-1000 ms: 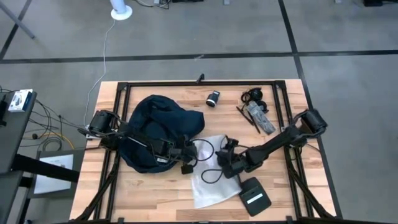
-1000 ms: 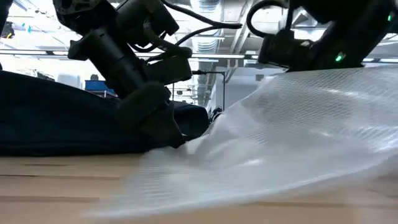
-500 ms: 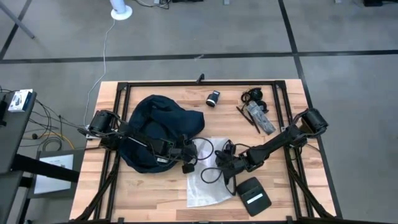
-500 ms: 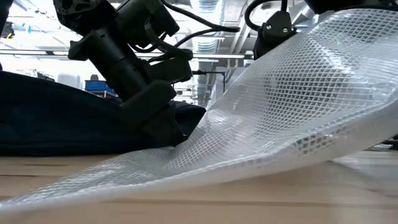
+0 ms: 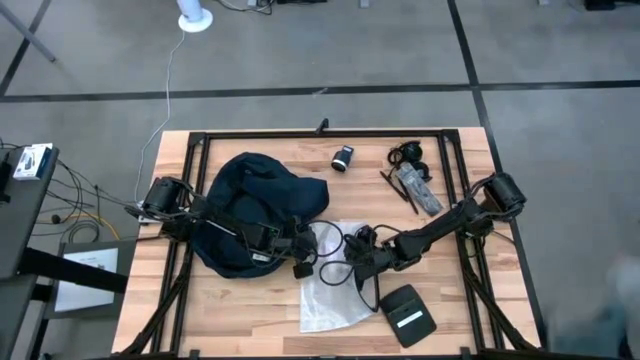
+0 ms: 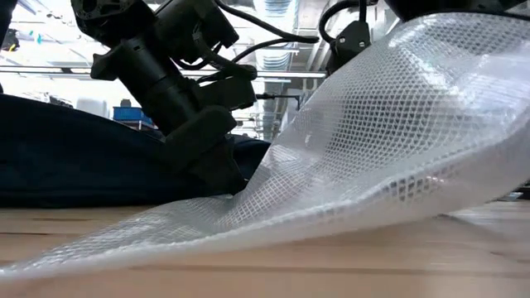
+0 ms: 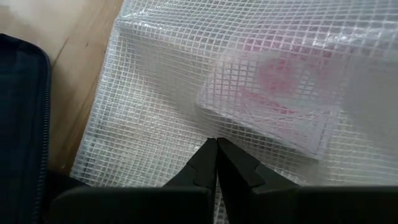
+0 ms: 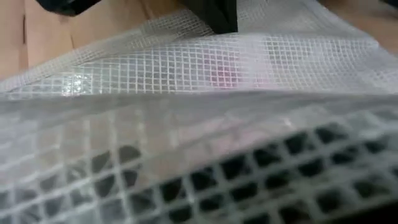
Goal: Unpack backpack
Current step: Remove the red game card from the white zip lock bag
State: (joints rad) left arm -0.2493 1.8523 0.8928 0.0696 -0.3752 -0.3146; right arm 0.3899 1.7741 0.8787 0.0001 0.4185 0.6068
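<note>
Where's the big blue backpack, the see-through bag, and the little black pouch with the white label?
backpack (image 5: 255,200): high view, middle of its navy fabric.
see-through bag (image 5: 325,305): high view, its lower flat part.
black pouch (image 5: 408,316): high view, on its white label.

Large dark navy fabric backpack (image 5: 255,208) lies table-left; clear mesh plastic bag (image 5: 335,290) just right & nearer; flat black pouch w/ white label (image 5: 409,315) right of bag.

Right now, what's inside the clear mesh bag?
Through the mesh bag a flat pale card with reddish print shows. Anything else is hidden under the folds.
</note>
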